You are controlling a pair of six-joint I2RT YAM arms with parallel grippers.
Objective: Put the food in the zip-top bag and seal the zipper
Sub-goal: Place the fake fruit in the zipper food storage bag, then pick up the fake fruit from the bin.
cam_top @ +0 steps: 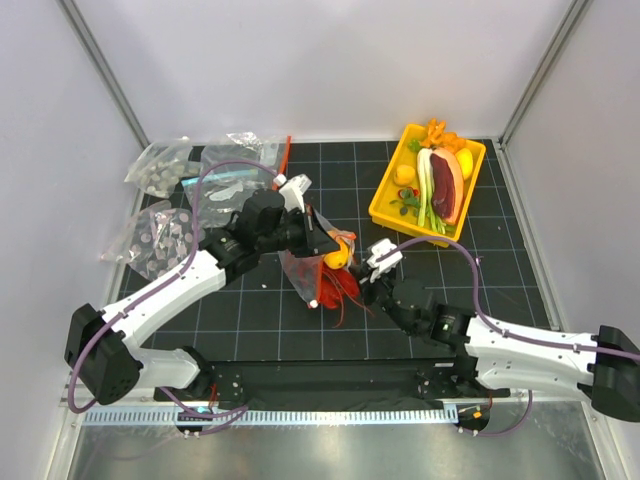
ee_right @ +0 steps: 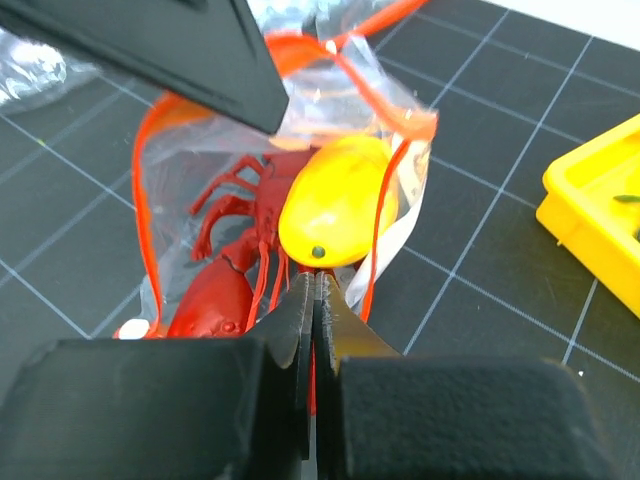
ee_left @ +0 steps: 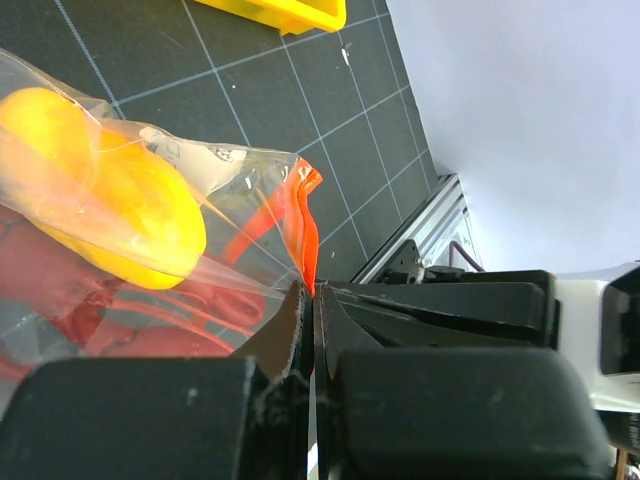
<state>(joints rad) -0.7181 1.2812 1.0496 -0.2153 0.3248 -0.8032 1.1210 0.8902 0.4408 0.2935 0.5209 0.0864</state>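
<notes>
The zip-top bag (ee_left: 230, 165), limp, crinkly and slippery, is judged best gripped by its stiffer zipper (ee_left: 308, 225), on which the left pincer (ee_left: 312, 300) is clamped closed.

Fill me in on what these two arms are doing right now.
The left arm is gripping the zip-top bag at its mouth. The left gripper is pinched shut on the red-orange zipper; the right gripper is shut in front of the opening, by the food. The red lobster and a yellow piece sit inside. The mouth gapes open, so sealing isn't done.
</notes>
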